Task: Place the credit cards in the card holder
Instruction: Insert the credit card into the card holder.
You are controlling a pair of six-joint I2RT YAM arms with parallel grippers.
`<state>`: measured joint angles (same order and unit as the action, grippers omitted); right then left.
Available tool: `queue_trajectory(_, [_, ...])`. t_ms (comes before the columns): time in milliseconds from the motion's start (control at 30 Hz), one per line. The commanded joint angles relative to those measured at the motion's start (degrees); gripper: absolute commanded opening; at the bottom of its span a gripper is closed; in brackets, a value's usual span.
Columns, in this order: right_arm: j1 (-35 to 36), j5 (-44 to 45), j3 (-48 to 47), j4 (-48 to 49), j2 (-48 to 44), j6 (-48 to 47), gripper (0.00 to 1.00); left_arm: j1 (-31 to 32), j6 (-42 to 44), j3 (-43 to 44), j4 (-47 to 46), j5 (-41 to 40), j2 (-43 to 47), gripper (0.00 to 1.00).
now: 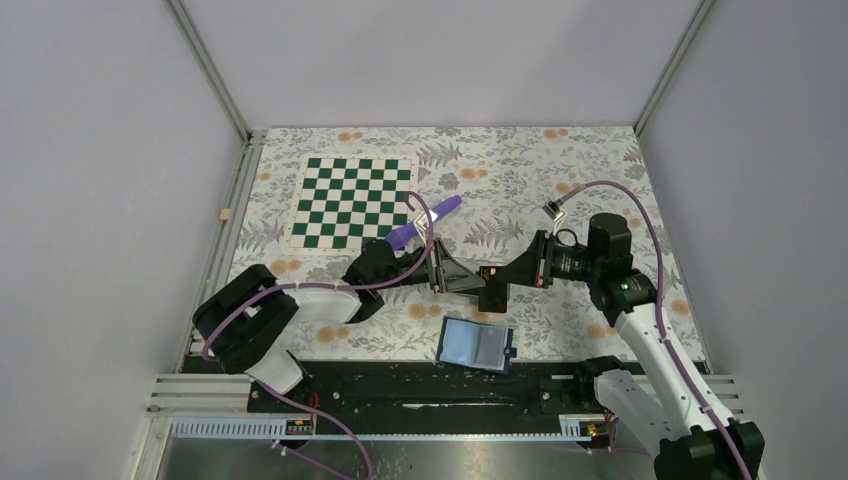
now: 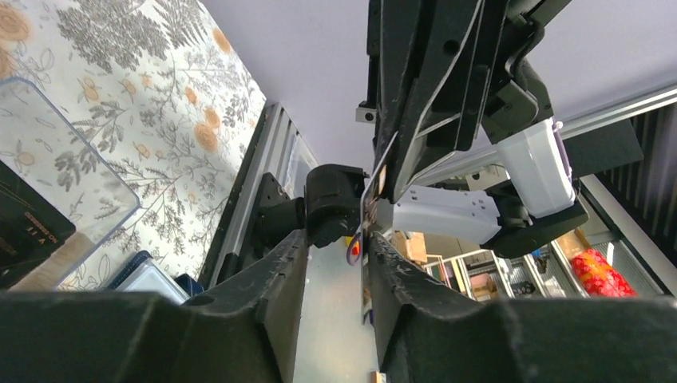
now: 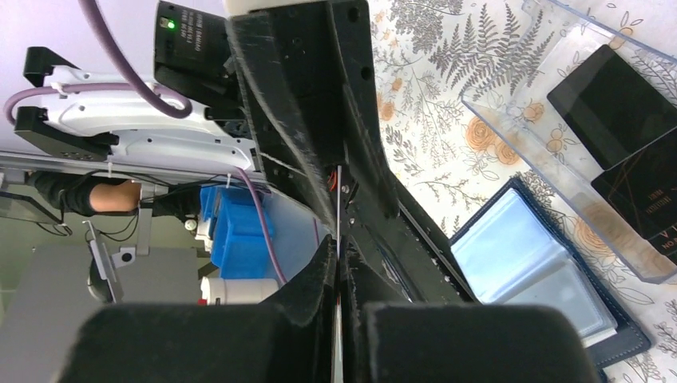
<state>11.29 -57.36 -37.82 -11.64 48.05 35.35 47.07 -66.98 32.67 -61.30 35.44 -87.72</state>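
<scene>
**A:** What is offered by the overhead view alone?

**B:** The whole layout. The card holder (image 1: 477, 343) is laid open and flat on the fern-printed tablecloth (image 1: 560, 180), near the front edge. It is just in front of the spot where the left gripper (image 1: 437, 270) and the right gripper (image 1: 487, 274) are brought tip to tip. A green-and-white checkered mat (image 1: 352, 202) is spread well apart at the back left.

**A:** And what is added by the wrist cameras?

**B:** The grips. From the right wrist, that gripper's fingers are seen pressed together on a thin credit card (image 3: 338, 199), shown edge-on as a pale line. From the left wrist, the same card is seen between the left fingers (image 2: 271, 271), which are spread apart. The card is set close against one finger, and a clear gap is left at the other.

**A:** Which materials can be made out?

**B:** The holder's pockets are glossy and pale blue-grey, bordered in navy. A clear plastic tray (image 3: 511, 128), rigid and rectangular, is seen just beside it, with matte black cards (image 3: 611, 104) laid flat inside. The gripper fingers are rough, scuffed black.
</scene>
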Motion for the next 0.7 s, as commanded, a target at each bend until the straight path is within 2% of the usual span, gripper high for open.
queue_trajectory(0, [-0.12, -3.01, 0.94, 5.14, -1.05, 4.02, 0.00, 0.99, -2.09, 2.31, -8.21, 2.61, -1.75, 0.25])
queue_trajectory(100, [-0.14, -2.89, 1.33, 5.82, -1.13, 5.16, 0.03, 0.94, -2.91, 1.55, -10.74, 1.90, -2.26, 0.00])
queue_trajectory(167, [-0.11, -2.90, 1.41, 5.16, -1.02, 5.18, 0.19, 1.00, -2.14, 0.05, -10.72, -0.46, -1.39, 0.00])
queue_trajectory(233, [-0.13, -2.79, 2.00, 4.95, -1.22, 5.31, 0.28, 0.93, -0.62, -0.92, -9.62, -1.92, 0.23, 0.00])
queue_trajectory(300, [-0.12, -2.46, 2.87, 5.00, -2.07, 5.59, 0.41, 1.00, 0.62, -1.34, -7.43, -2.77, 2.09, 0.00])
queue_trajectory(367, [-0.12, -2.60, 4.25, 6.32, -3.25, 6.74, 0.47, 0.94, 1.28, -1.86, -6.09, -3.76, 3.39, 0.00])
queue_trajectory(500, [-0.12, -4.23, 7.99, 14.12, -4.22, 11.92, 0.47, 0.93, 1.02, -2.13, -6.04, -3.97, 4.05, 0.00])
queue_trajectory(667, [-0.06, -7.14, 10.35, 22.68, -3.85, 17.58, 0.38, 1.01, 0.37, -2.07, -6.46, -3.59, 3.75, 0.00])
